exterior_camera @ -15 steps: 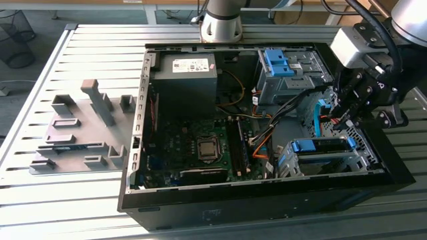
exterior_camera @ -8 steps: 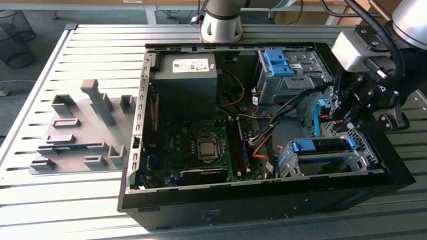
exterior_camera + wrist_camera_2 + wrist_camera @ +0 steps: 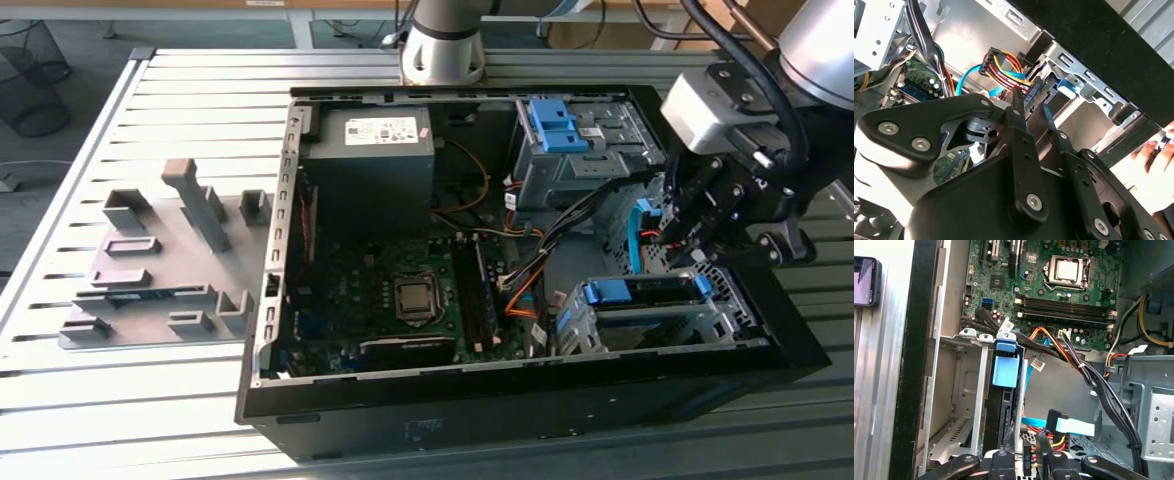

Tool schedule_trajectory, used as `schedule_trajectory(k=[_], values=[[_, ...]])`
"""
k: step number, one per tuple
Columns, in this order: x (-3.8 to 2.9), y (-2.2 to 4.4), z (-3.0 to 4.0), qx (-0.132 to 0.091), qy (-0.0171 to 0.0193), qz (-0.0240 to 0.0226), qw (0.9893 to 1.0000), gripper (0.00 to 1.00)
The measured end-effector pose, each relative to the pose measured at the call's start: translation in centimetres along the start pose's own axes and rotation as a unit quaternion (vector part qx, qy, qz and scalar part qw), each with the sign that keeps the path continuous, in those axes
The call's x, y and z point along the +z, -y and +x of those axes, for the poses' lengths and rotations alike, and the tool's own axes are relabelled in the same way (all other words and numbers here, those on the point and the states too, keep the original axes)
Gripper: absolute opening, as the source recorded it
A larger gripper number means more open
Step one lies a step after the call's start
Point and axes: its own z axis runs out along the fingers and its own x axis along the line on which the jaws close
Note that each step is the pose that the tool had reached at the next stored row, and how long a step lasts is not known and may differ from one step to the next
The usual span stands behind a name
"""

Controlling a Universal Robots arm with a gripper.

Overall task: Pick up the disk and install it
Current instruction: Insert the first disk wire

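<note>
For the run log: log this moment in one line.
claw: inside open PC case, above drive cage | disk: blue-tabbed, seated in cage | grip: unclear

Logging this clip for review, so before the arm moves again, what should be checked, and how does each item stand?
1. Case open, inside reachable: ok.
2. Gripper over the drive-bay end of the case: ok.
3. Disk held in the gripper: cannot tell.
4. Grey bay has open space beside its blue tab: ok.
5. Cables clear of the gripper: not ok. The wire bundle and blue flat cable lie close by.
6. People clear: not ok. A hand is by the case edge in the second wrist view.
</note>
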Motion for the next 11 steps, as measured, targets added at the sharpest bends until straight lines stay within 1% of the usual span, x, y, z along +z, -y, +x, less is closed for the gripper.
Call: schedule_trajectory(k=[3, 4, 10, 11], values=[[0.11, 0.01, 0.01, -0.006, 0.0, 0.0003, 1.0, 0.3], [0.12, 0.01, 0.01, -0.008, -0.0001, 0.0003, 1.0, 0.23], [0.14, 0.0, 0.01, -0.013, 0.001, 0.0004, 0.9999, 0.23], [0.13, 0.01, 0.01, -0.013, 0.001, 0.0004, 0.9999, 0.22]])
